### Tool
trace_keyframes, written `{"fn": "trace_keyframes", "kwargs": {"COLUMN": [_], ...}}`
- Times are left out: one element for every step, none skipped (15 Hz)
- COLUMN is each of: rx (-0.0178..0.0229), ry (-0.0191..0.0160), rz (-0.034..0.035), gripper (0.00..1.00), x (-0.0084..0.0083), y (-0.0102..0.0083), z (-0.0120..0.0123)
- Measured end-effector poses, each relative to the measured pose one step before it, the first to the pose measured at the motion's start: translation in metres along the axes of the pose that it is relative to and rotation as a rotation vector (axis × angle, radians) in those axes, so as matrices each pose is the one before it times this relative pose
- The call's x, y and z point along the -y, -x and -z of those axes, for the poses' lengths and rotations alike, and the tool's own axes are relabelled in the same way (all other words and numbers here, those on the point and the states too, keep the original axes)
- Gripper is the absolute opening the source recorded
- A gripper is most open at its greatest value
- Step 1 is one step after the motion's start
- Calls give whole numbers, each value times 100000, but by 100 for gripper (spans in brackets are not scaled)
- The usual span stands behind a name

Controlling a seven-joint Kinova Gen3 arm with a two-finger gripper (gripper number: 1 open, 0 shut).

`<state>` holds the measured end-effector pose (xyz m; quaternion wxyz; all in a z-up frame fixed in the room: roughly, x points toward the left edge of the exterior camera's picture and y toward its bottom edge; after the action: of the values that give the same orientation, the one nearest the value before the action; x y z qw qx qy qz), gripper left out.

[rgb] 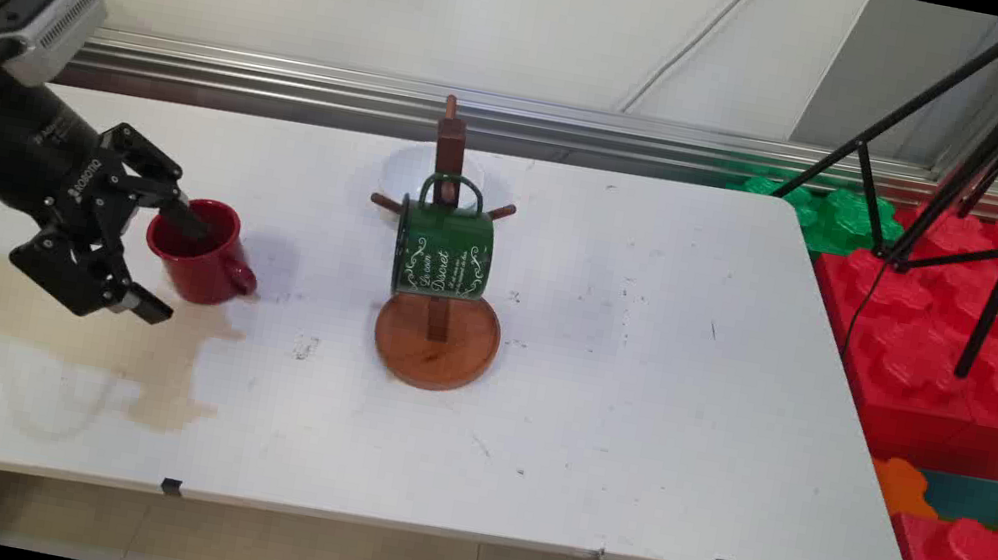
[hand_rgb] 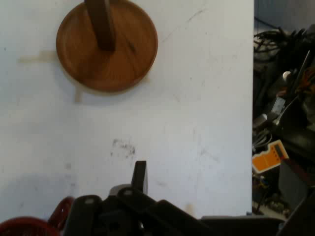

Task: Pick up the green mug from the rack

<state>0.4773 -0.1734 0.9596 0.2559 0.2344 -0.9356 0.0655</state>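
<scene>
Fingers (rgb: 187, 218) are standing open, one close to red mug (rgb: 204, 256) near tabletop's (rgb: 642, 395) left edge; green mug (rgb: 443, 250) is hanging on wooden rack (rgb: 436, 341) mid-tabletop.

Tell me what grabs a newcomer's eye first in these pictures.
The black tool at the table's left, open, with both fingers outside the red mug. At the centre, a green mug hangs by its handle from a wooden mug tree, with a white bowl behind it. A brownish shadow falls on the white table below the tool.
</scene>
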Motion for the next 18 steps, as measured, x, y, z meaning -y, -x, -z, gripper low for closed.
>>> {"fn": "trace_keyframes", "kwargs": {"rx": [-1071,-1330,-1258,-1583,-1732,-1579,-1137,-1635,-1089,-1528,-1594,-1440,-1141,-707,-1085,-694,-1101,-1261], "ry": [380,292,237,199,133,96,64,62,10,-21,-5,34,52,45,11,-7,-74,-156], "rz": [30,6,-50,-43,-1,66,93,163,141,207,247,393,297,219,427,285,438,640], "gripper": [100,100,100,100,100,100,100,100,100,100,100,100,100,100,100,100,100,100], "x": [-90,-68,-42,-45,-35,-24,-18,-15,-15,-19,-30,-37,-28,-31,-45,-22,-12,-15], "y": [-223,-292,-281,-354,-371,-340,-233,-335,-213,-280,-294,-252,-197,-115,-158,-103,-161,-164], "z": [-21,-38,-51,-50,-51,-40,-30,-55,-38,-72,-130,-196,-204,-170,-265,-206,-329,-423]}}
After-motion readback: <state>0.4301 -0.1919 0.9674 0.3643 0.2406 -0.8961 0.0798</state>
